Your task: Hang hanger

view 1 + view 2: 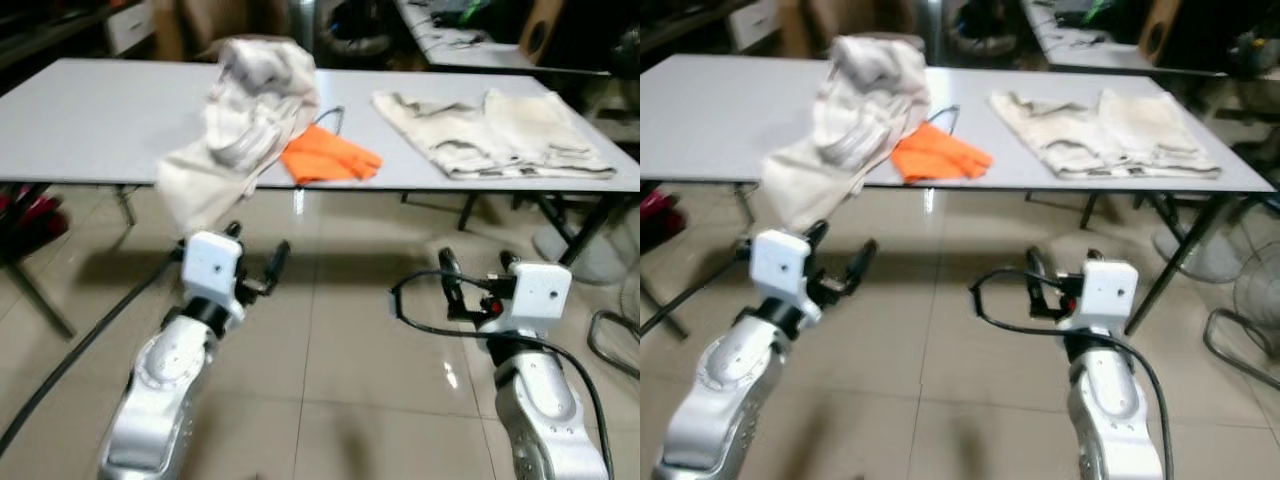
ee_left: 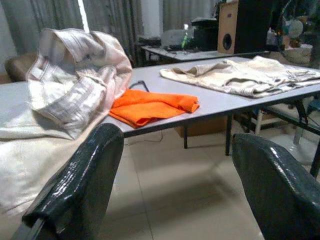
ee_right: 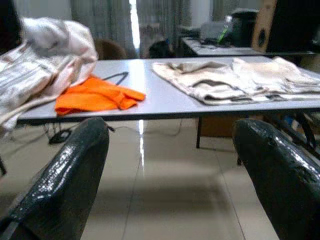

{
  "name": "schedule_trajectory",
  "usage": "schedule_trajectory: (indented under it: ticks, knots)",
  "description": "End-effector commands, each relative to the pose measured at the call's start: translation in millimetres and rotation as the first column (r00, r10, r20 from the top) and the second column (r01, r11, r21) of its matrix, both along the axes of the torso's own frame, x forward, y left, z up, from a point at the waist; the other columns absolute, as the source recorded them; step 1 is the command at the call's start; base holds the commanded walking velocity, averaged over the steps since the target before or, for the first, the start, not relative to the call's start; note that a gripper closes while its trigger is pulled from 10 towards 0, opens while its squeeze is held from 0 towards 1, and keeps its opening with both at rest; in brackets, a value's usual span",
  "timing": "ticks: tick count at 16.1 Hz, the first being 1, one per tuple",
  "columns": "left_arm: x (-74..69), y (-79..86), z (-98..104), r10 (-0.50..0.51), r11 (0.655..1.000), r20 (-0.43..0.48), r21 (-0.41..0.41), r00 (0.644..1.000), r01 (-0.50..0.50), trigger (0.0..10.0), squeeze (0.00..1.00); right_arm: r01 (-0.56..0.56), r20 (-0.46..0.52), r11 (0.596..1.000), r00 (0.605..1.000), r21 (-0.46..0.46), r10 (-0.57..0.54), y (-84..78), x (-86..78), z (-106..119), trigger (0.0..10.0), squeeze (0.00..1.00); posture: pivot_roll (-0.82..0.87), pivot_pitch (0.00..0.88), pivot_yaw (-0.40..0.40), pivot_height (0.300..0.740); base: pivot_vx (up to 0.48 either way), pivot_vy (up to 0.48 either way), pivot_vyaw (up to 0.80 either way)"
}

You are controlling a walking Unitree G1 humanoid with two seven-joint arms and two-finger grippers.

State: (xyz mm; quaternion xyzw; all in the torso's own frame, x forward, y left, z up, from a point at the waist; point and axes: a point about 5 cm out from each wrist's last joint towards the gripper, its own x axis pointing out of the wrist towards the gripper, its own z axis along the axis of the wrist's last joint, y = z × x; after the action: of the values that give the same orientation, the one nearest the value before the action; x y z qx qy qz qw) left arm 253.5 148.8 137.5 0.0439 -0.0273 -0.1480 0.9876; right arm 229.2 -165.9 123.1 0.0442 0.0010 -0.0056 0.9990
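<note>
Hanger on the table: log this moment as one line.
hanger: on table, mostly under orange cloth | left pincer: open, short of table | right pincer: open, short of table | grasp: none

No text, label or number is legible.

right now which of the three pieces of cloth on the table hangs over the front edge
The bunched-up pale garment at the left; it spills past the table edge toward the left gripper. The orange cloth and flat beige garment lie wholly on top.
</note>
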Motion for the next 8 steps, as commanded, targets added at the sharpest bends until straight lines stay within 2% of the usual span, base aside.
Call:
schedule_trajectory:
  ticks: [1, 2, 5, 8]
  knots:
    - [0.4, -2.0, -4, 0.003, 1.0, -0.016, -0.011, 1.0, -0.003, 10.0, 0.0, 0.074, -0.027, 0.997, 0.997, -0.026, -0.075, -16.7, -6.4, -4, 10.0, 0.0, -0.03, 0.0, 0.001, 0.74, 0.345, 0.0, 0.0]
    - [1.0, -4.3, -6, -0.009, 1.0, -0.025, -0.008, 1.0, 0.009, 10.0, 0.0, 0.106, -0.027, 0.994, 0.994, -0.019, -0.106, -22.6, -7.5, -3, 10.0, 0.0, -0.05, 0.0, 0.015, 0.74, 0.349, 0.0, 0.0]
    - [6.5, -12.3, -6, -0.068, 0.998, -0.025, 0.004, 0.997, 0.068, 10.0, 0.0, 0.105, 0.003, 0.994, 0.994, -0.008, -0.105, -24.0, -4.6, 7, 10.0, 0.0, -0.08, 0.0, 0.041, 0.74, 0.349, 0.0, 0.0]
    - [10.6, -14.1, -4, -0.061, 0.998, -0.013, -0.015, 0.998, 0.061, 10.0, 0.0, 0.124, 0.042, 0.992, 0.991, -0.005, -0.123, -28.0, -0.5, 16, 10.0, 0.0, -0.09, 0.0, 0.044, 0.74, 0.351, 0.0, 0.0]
